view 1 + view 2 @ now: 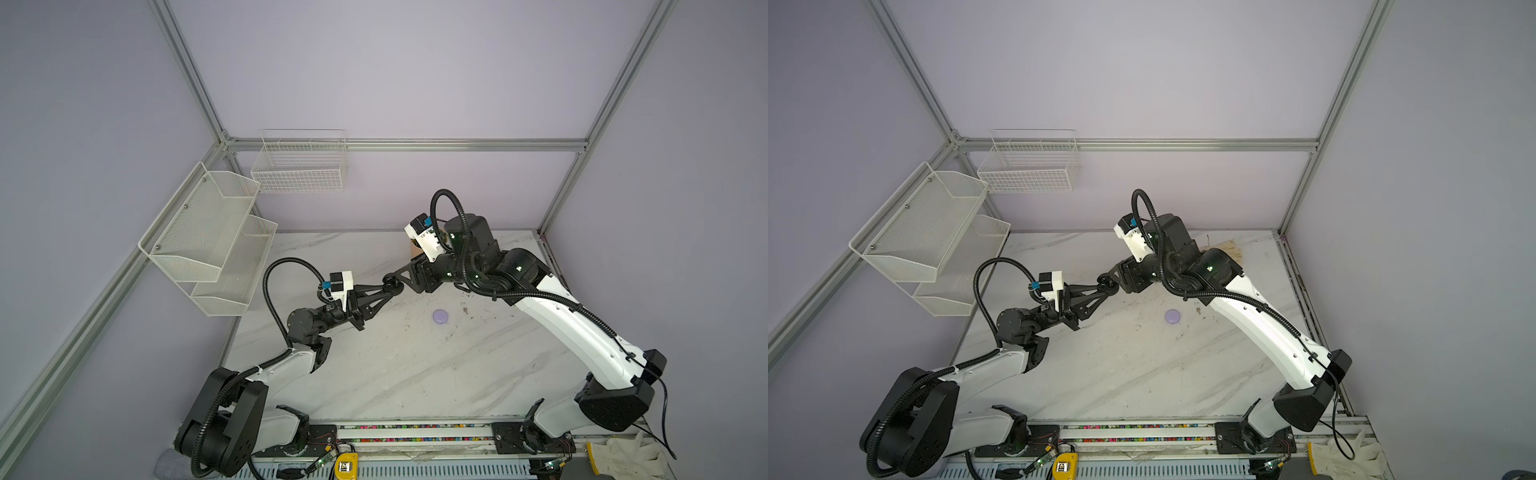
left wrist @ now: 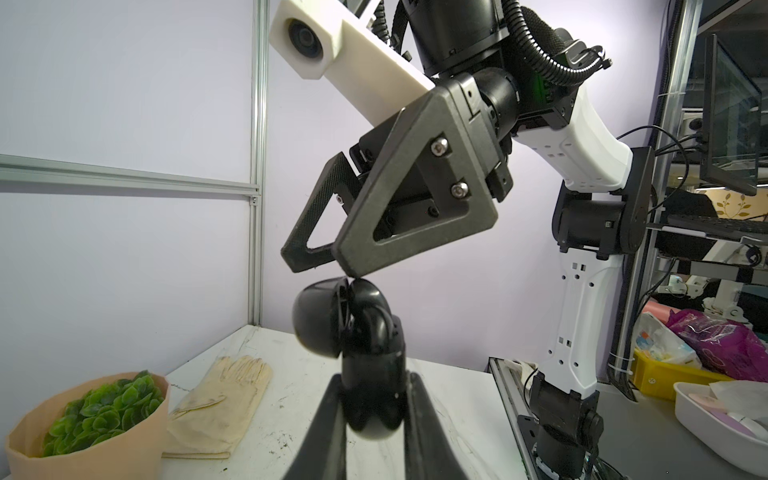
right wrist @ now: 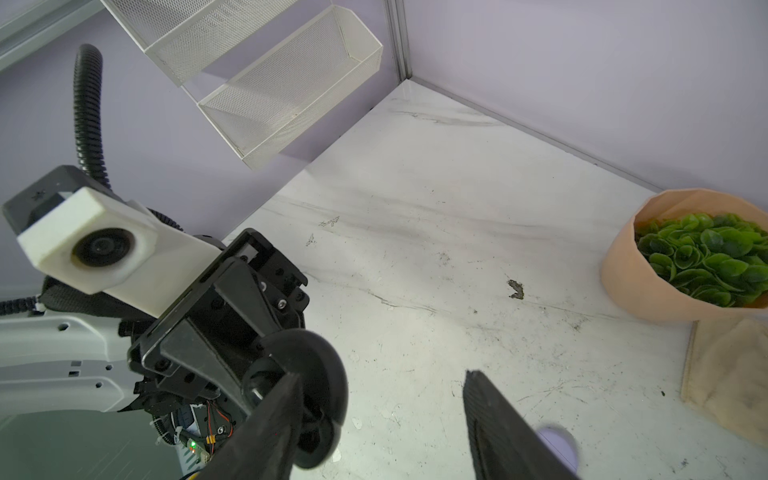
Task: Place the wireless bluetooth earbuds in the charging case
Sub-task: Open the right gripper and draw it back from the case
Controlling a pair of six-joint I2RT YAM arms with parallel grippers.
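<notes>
Clamping black case [image 2: 365, 353], left gripper [image 1: 384, 289], yellow box label [image 1: 344, 466] apparently blurred

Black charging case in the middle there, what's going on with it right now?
The left gripper is clamped on the black charging case, holding it above the table with its lid swung open. The right gripper is at the lid, fingers apart, one tip against it. No earbud is visible. A lilac case lies on the table.

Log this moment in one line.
left gripper: jaws shut on open black case, aloft | right gripper: jaws open, tip at the case | lilac case: on table | earbuds: none seen
</notes>
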